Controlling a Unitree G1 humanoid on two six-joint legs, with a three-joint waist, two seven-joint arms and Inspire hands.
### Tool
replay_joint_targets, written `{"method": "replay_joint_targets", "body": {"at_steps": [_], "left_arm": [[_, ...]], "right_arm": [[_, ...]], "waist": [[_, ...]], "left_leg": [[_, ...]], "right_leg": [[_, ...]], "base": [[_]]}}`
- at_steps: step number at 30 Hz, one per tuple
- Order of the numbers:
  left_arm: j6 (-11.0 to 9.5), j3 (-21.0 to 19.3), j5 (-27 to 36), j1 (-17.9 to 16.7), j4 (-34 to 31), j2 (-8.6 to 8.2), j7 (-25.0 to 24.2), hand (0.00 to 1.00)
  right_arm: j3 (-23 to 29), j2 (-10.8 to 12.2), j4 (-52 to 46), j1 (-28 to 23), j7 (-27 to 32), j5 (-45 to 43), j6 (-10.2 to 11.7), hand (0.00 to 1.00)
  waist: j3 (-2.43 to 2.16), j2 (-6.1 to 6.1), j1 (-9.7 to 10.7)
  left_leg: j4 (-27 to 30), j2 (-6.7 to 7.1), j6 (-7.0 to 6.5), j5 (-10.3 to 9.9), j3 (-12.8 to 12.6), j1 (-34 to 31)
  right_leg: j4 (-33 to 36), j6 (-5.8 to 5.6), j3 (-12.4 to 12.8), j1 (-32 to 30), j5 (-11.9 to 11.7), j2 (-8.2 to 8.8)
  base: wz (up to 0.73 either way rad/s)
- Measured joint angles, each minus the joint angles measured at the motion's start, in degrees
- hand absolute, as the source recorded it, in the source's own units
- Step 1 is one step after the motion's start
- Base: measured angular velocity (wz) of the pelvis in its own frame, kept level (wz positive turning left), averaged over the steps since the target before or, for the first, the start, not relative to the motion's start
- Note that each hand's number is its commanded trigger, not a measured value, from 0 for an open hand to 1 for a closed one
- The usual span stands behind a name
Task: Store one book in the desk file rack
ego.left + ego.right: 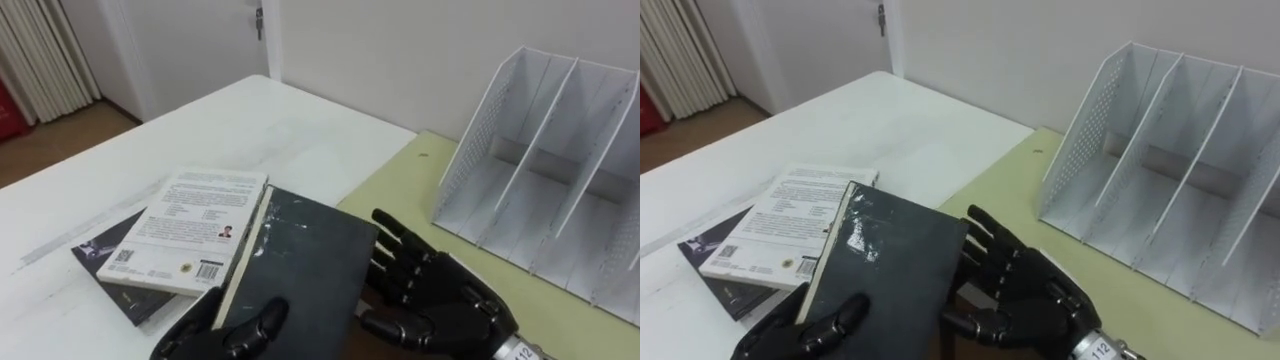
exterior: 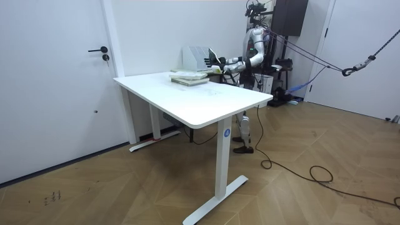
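A black book is lifted off the table, tilted, with its page edges toward the other books. My left hand grips its near edge from below, thumb curled onto the cover. My right hand lies against the book's right edge with its fingers stretched out under it. The white file rack stands at the right on a pale green surface, its slots bare and a hand's width beyond my right hand. In the room view I stand at the far side of the white desk, with the rack beside me.
A white book lies on a dark book on the white table, just left of the lifted book. The pale green surface adjoins the table. A wall rises behind the rack, and a door is at the back.
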State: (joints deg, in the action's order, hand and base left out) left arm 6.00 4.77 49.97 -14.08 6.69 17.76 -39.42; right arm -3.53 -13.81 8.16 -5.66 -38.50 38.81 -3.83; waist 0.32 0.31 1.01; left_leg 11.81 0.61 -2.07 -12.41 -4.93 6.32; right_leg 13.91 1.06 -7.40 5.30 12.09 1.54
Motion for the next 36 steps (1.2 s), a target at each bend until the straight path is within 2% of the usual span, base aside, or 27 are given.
{"method": "replay_joint_targets", "body": {"at_steps": [5, 12, 18, 27, 32, 35, 36], "left_arm": [[0.5, 1.0, 0.0, 0.1, 0.0, 1.72, -0.1, 1.00], [0.5, 1.2, 0.0, 0.3, 0.0, 2.17, -0.3, 1.00], [0.5, 1.5, 0.8, 0.3, 0.0, 2.21, -0.5, 1.00], [0.4, 2.3, 2.3, 0.4, 0.0, 2.47, -0.7, 1.00], [0.3, 4.3, 5.4, 0.7, 0.0, 4.18, -0.7, 1.00], [0.3, 5.7, 6.7, 1.4, 0.0, 4.41, -0.8, 1.00], [0.3, 5.8, 6.7, 1.6, 0.0, 4.41, -1.0, 1.00]], "right_arm": [[-2.5, -0.3, -0.1, 0.0, -0.8, 2.0, 0.0, 0.00], [-4.3, -1.1, 0.0, 0.0, -2.3, 1.9, 0.0, 0.00], [-5.9, -2.4, 0.0, 0.0, -2.4, 2.3, 0.0, 0.00], [-7.6, -2.5, 0.0, -0.5, -2.6, 2.4, 0.0, 0.00], [-10.0, -4.1, 0.0, -1.4, -3.7, 4.8, 0.0, 0.00], [-11.6, -4.5, -0.2, -1.4, -4.9, 4.7, -0.1, 0.00], [-11.6, -4.6, -0.2, -1.4, -5.5, 4.7, -0.2, 0.17]], "waist": [[0.00, 0.01, -0.1], [0.25, -0.11, 0.0], [0.23, -0.38, -0.1], [0.19, -0.89, -0.3], [0.14, -0.93, 0.0], [0.14, -0.93, -0.1], [0.14, -0.92, -0.1]], "left_leg": [[-0.1, -0.14, 0.00, 0.0, -0.2, -0.1], [0.0, -0.19, -0.02, -0.1, -0.3, -0.4], [1.3, -0.23, -0.06, -0.3, -0.3, -1.8], [1.8, -0.23, -0.10, -0.3, -0.3, -2.4], [1.8, -0.22, -0.12, -0.3, -0.3, -2.7], [1.8, -0.22, -0.12, -0.3, -0.3, -2.7], [1.8, -0.22, -0.12, -0.3, -0.3, -2.7]], "right_leg": [[0.2, 0.03, 0.3, -0.4, 0.0, -0.14], [0.7, 0.03, 0.2, -0.6, 0.0, -0.07], [1.1, 0.09, 0.1, -1.8, -0.1, 0.03], [1.8, 0.09, 0.2, -2.3, -0.1, 0.11], [1.7, 0.09, 0.3, -2.4, -0.1, 0.11], [1.8, 0.10, 0.3, -2.5, -0.1, 0.11], [1.8, 0.10, 0.3, -2.5, 0.0, 0.10]], "base": [[-0.04], [-0.01], [0.00], [0.00], [0.01], [0.00], [0.00]]}}
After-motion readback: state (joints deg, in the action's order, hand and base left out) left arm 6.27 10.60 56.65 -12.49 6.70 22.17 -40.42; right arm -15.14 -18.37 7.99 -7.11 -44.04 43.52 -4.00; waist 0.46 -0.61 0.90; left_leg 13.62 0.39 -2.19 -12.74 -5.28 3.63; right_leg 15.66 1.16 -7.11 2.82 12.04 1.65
